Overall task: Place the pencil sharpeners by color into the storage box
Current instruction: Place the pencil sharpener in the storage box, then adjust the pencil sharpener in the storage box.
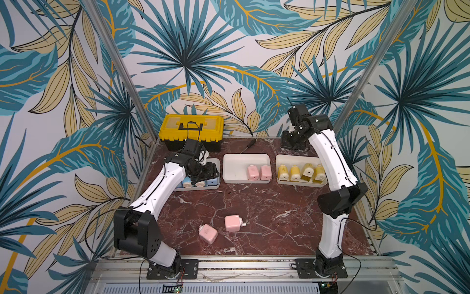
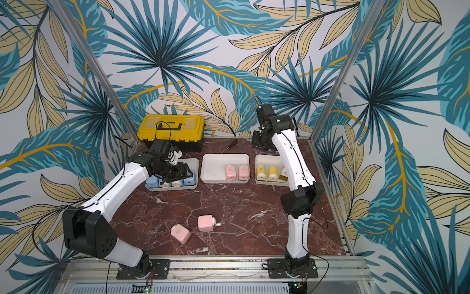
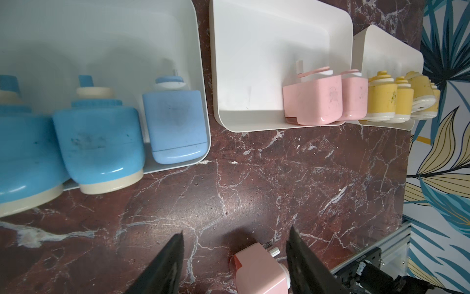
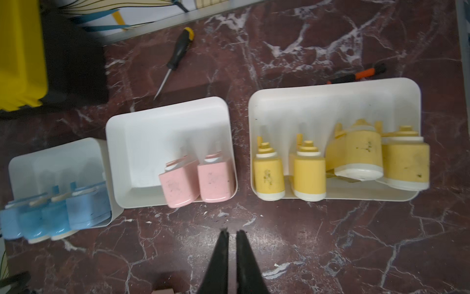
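Across both top views, three white plastic trays (image 1: 246, 155) are seen in a row on the red marble tabletop (image 1: 267, 229): blue sharpeners (image 2: 189, 180) in one, two pink sharpeners (image 1: 259, 173) in the middle, four yellow sharpeners (image 1: 301, 173) in the last. Two loose pink block sharpeners (image 1: 208, 233) (image 1: 233, 223) lie near the front.

From the left wrist view, the left gripper (image 3: 235, 257) is shown with jaws spread, empty, above one loose pink block.

From the right wrist view, the right gripper (image 4: 232, 254) is shown with jaws pressed together, empty.
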